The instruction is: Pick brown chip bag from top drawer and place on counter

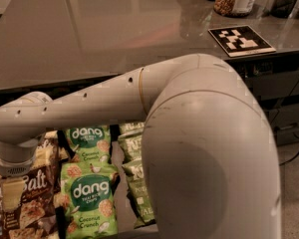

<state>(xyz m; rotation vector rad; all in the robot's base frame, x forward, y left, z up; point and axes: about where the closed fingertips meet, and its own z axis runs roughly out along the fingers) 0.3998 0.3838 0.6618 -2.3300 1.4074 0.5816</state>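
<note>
Camera view: reaching down at 8 o'clock with the gripper (12,202), right over the brown chip bag (39,209) lying in the top drawer (117,195); grip state impossible to tell. Showing green dang bags (91,199) at its 3 o'clock, glossy desk (114,34) at 12 o'clock.

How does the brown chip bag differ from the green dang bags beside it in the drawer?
The brown chip bag is dark brown with white Salt script; the green dang bags are bright green with a white dang wordmark. The brown chip bag lies at the view's left, partly covered by the gripper directly over it; the green dang bags lie to its right, with no gripper over them. Both lie face up in the top drawer.
</note>
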